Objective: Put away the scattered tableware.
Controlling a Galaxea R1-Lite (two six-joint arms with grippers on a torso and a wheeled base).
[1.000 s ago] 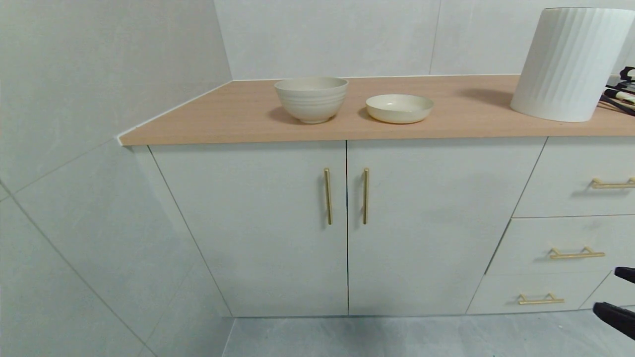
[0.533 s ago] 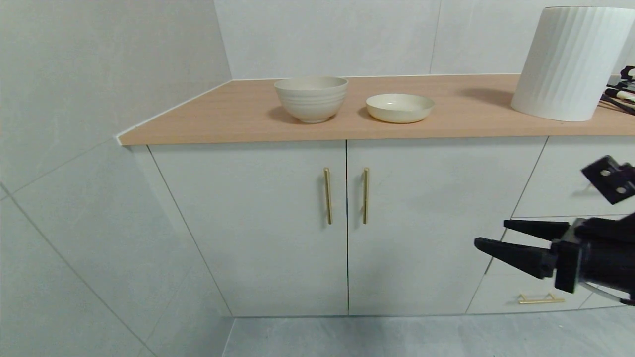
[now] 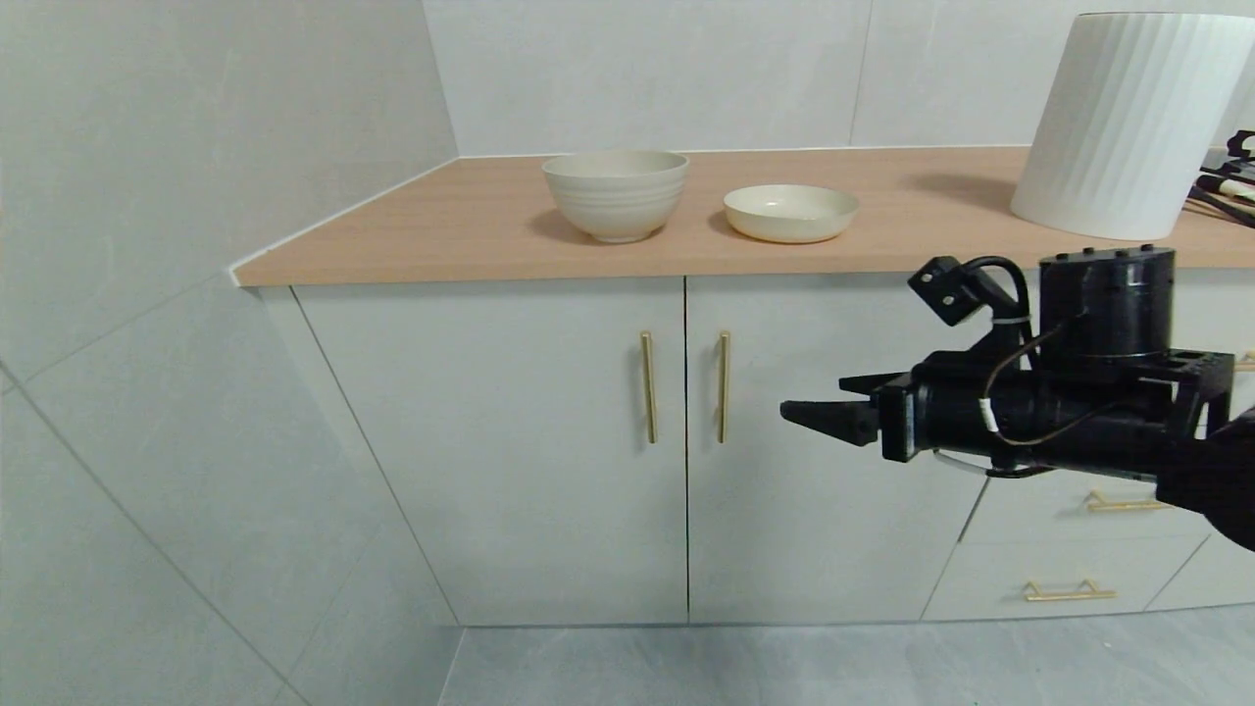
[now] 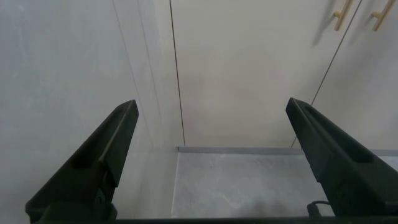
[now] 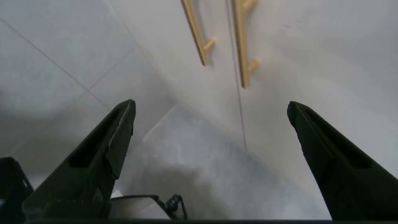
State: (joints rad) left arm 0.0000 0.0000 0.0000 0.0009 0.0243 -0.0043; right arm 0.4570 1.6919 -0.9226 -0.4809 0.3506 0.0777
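Two pieces of tableware sit on the wooden countertop [image 3: 441, 235] in your head view. One is a ribbed beige bowl [image 3: 616, 194]. The other is a shallow cream dish [image 3: 790, 212], near the bowl on the robot's right and not touching it. Well to the right on the same top stands a tall white ribbed container [image 3: 1128, 123]. Under the bowl and dish, both cabinet doors are shut, with the left handle [image 3: 647, 387] and the right handle [image 3: 723, 386] upright on either side of the seam. Your right gripper [image 3: 814, 395] hangs in front of the right door, below the counter edge. It points toward the handles, near them but apart. To its right are drawers [image 3: 1088, 539] with brass pulls.

In the left wrist view, your left gripper [image 4: 211, 104] has its fingers spread wide with nothing between them. It faces the lower part of the left door [image 4: 249, 74], where the cabinet meets the grey floor [image 4: 236, 180] beside the tiled wall [image 4: 62, 62].

In the right wrist view, the right gripper [image 5: 209, 107] also has its fingers spread wide and carries nothing. Both door handles lie ahead of it, clear of the fingers, and the floor shows below them.
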